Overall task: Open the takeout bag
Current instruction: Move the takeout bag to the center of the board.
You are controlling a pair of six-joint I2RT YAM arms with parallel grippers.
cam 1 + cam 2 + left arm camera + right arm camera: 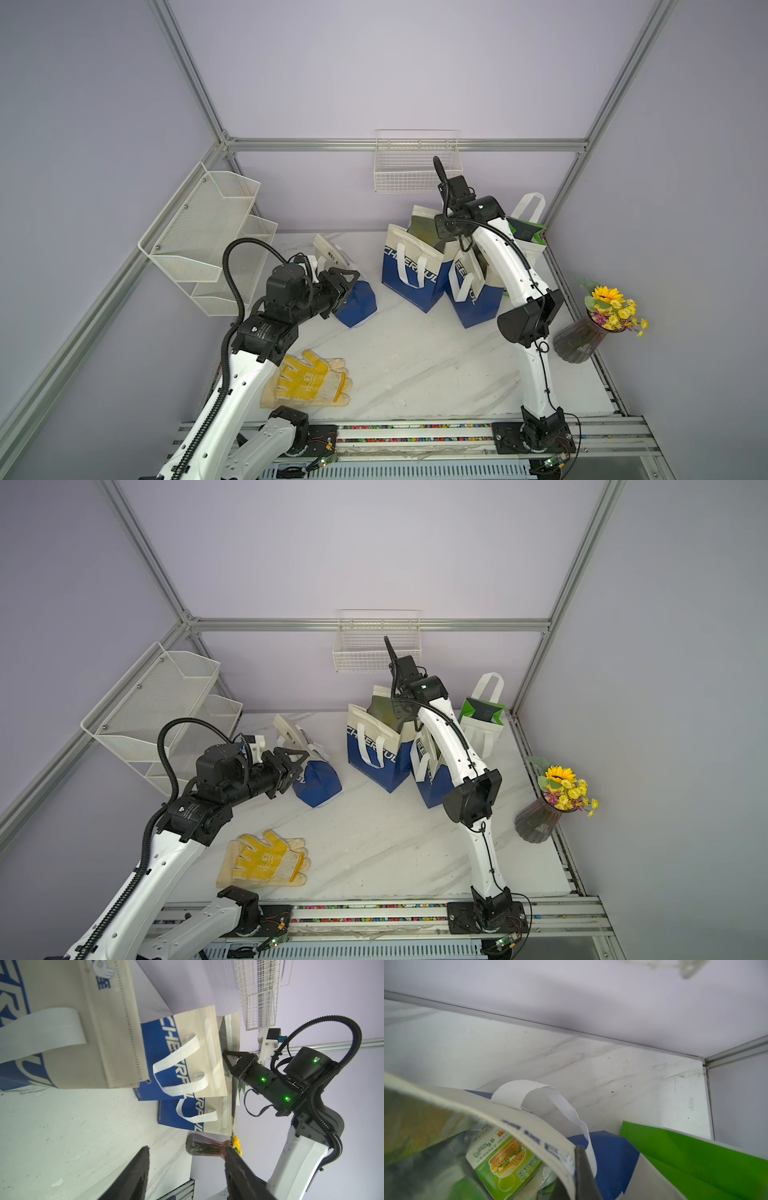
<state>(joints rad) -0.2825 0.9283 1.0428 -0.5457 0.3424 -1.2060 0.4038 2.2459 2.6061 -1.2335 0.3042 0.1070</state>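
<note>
Nearest the lens, the front rail (415, 432) carried both arm bases. A pair of gloves (309, 380) lay in front of the left gripper (347, 282), whose jaws stood partly apart and held nothing, just beside a small toppled bag (357, 305). The right gripper (227, 1062) was closed on the cream top rim of the takeout bag (409, 270), which stood upright beneath that gripper. The right wrist view showed one finger (583, 1169) pressed against the rim and a burger box (502, 1157) inside. Assessment: the mouth was partly open, and the step in hand was to draw the pinched rim away from the opposite panel. That pull should run level and slow, since an upward pull would likely lift or tip the light bag. The idle left gripper could brace the far panel. Clearance was poor on the arm side of the right gripper, where a second blue bag (473, 299) stood against the takeout bag. It was also poor beyond it, where a green bag (525, 232) and the back wall (311, 191) stood near. Open table (415, 365) lay between the two grippers.
</note>
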